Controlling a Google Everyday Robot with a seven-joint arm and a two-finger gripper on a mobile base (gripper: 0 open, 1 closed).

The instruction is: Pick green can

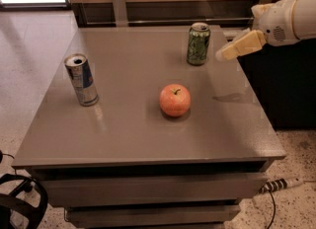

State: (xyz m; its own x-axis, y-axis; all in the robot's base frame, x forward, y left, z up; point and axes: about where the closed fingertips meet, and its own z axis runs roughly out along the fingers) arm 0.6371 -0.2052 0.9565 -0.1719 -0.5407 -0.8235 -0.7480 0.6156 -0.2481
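The green can (pixel 198 44) stands upright near the far right of the grey table (pixel 123 134). It is dark green with mottled lighter print and a silver top. My gripper (pixel 223 55) reaches in from the right on a white arm. Its cream-coloured fingers (pixel 240 46) hover above the table, a short way to the right of the can and not touching it.
A taller slim blue-and-silver can (pixel 81 80) stands at the left of the table. A red apple (pixel 175 99) sits near the middle, in front of the green can. A wood-panelled wall with metal brackets runs behind. A cable lies on the floor at the lower right.
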